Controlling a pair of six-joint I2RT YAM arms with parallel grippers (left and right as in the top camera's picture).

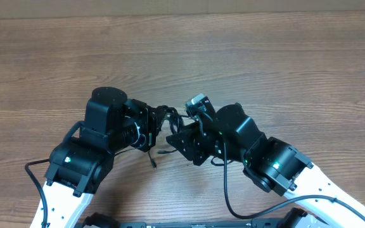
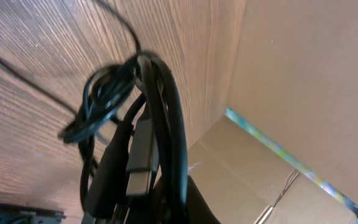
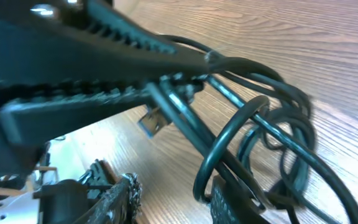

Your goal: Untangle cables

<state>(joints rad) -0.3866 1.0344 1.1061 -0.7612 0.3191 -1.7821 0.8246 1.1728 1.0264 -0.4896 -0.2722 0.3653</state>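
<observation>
The cables [image 1: 167, 117] are a bundle of thin black loops hanging between the two arms at the table's middle. My left gripper [image 1: 159, 126] is shut on the bundle. In the left wrist view the loops [image 2: 107, 93] rise from the left gripper [image 2: 160, 208], with a silvery USB plug [image 2: 138, 177] beside them. The right wrist view shows the left arm's toothed fingers [image 3: 104, 37] clamped on the strands [image 3: 253, 124]. My right gripper [image 3: 173, 199] is open just below, bare wood showing between its jaws. One loop [image 3: 207, 168] rests against its right finger [image 3: 241, 205]. A loose strand [image 1: 152, 158] dangles under the left gripper.
The wooden table [image 1: 296, 69] stretches all round the arms. A cardboard wall [image 2: 303, 93] stands behind the table's far edge. Thicker black arm wires [image 1: 225, 190] run along the right arm, and another arm wire [image 1: 33, 172] loops beside the left arm.
</observation>
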